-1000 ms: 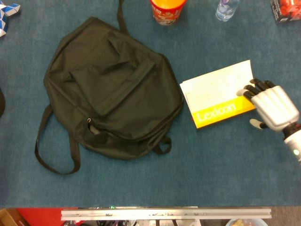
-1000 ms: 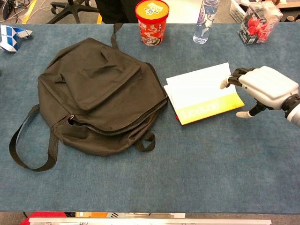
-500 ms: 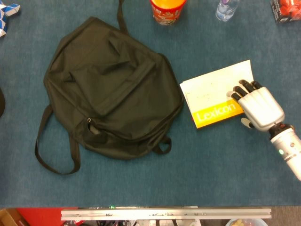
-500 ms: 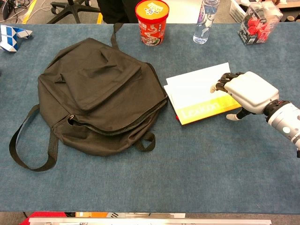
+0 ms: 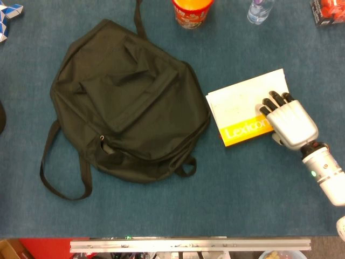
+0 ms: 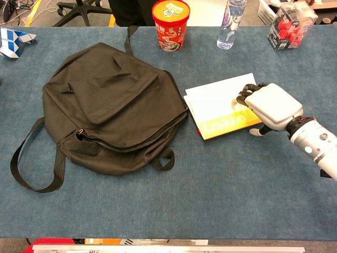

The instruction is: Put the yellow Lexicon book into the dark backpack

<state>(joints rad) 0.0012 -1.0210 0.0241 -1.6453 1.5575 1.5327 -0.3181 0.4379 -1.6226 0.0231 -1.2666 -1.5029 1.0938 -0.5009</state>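
Observation:
The yellow Lexicon book (image 5: 240,105) (image 6: 218,105) lies flat on the blue table, just right of the dark backpack (image 5: 126,102) (image 6: 110,105). The upper part of its cover is white. The backpack lies flat with its zipper partly open at the lower left (image 5: 108,148). My right hand (image 5: 288,121) (image 6: 268,104) lies palm down on the book's right end. Its dark fingertips (image 5: 272,100) rest on the white cover, and the thumb (image 6: 256,132) sits by the book's near edge. I see no grip around the book. My left hand shows in neither view.
An orange-red cup (image 6: 170,17) and a clear water bottle (image 6: 230,23) stand at the table's far edge. A box with red things (image 6: 289,23) is at the far right, and a blue-white twisty toy (image 6: 13,39) at the far left. Backpack straps (image 6: 31,174) trail toward the near left.
My right hand has slid left, from the book's right edge to lying over its right end. The backpack has not moved.

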